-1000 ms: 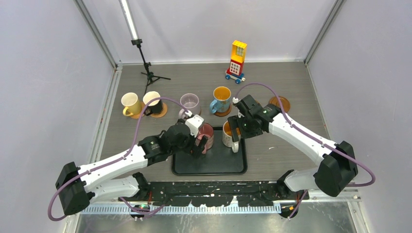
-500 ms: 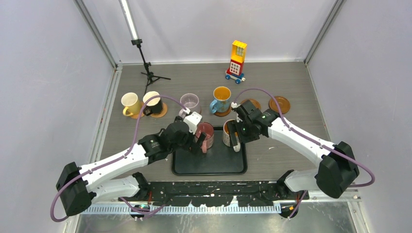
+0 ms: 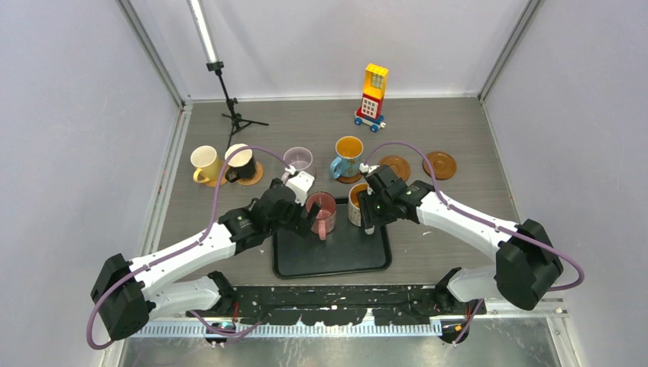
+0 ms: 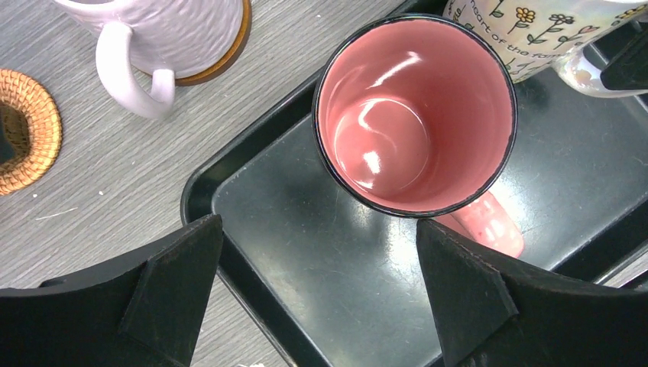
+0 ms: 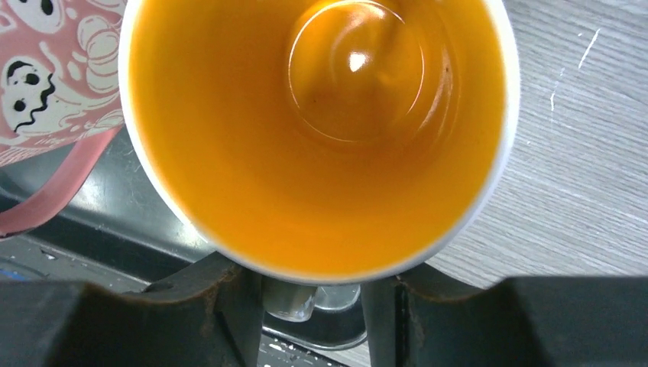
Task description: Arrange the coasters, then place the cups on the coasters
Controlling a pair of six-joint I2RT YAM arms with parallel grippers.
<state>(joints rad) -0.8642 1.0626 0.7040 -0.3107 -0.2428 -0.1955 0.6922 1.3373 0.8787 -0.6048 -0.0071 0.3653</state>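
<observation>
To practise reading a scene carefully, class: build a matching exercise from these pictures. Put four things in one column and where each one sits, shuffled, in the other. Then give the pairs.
Things
1. pink mug
2. lilac mug
3. rightmost coaster
4. toy block tower

Places
A. standing on a coaster
B. standing furthest back on the table
C. lying bare, nothing on it
D. standing in the black tray

Pairs: 1-D, 2-A, 3-C, 4-B
</observation>
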